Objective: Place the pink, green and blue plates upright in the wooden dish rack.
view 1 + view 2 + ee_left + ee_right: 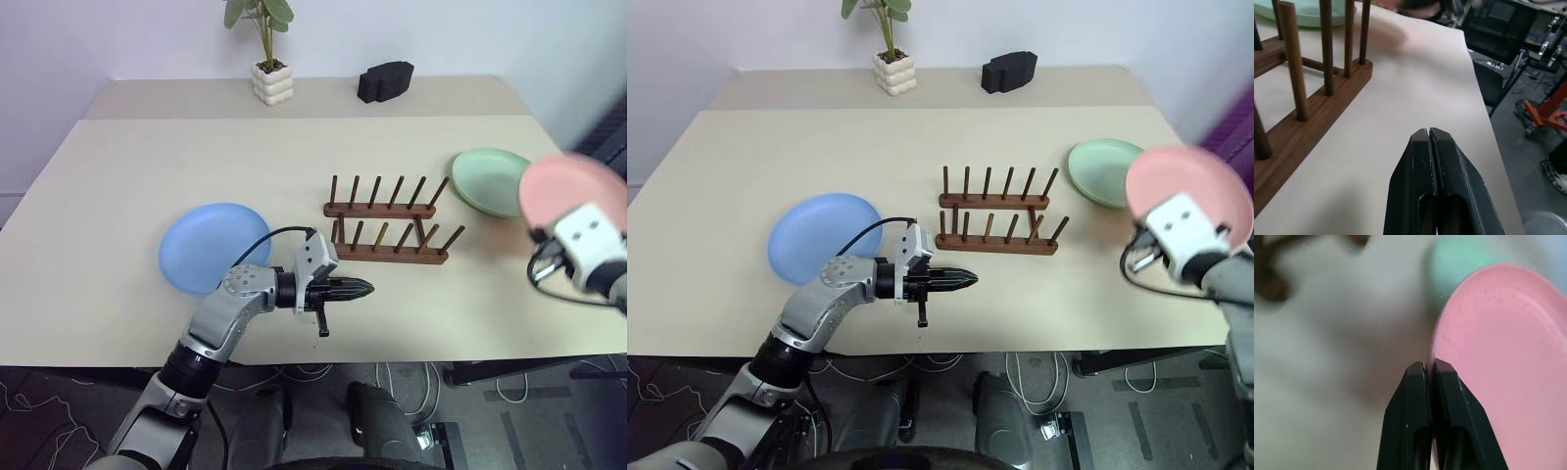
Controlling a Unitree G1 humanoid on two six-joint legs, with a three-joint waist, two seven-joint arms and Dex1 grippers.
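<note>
Silver-grey arm segments, black joints, white wrist housings with screws, black cable loops, tapered black jaws

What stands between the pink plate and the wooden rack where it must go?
Only the green plate. The right gripper holds the pink plate lifted, right of the rack. The green plate lies flat between them, a little further back, low enough to pass over.

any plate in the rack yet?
No. The wooden dish rack stands with bare pegs; the right gripper holds the pink plate off to its side.
</note>
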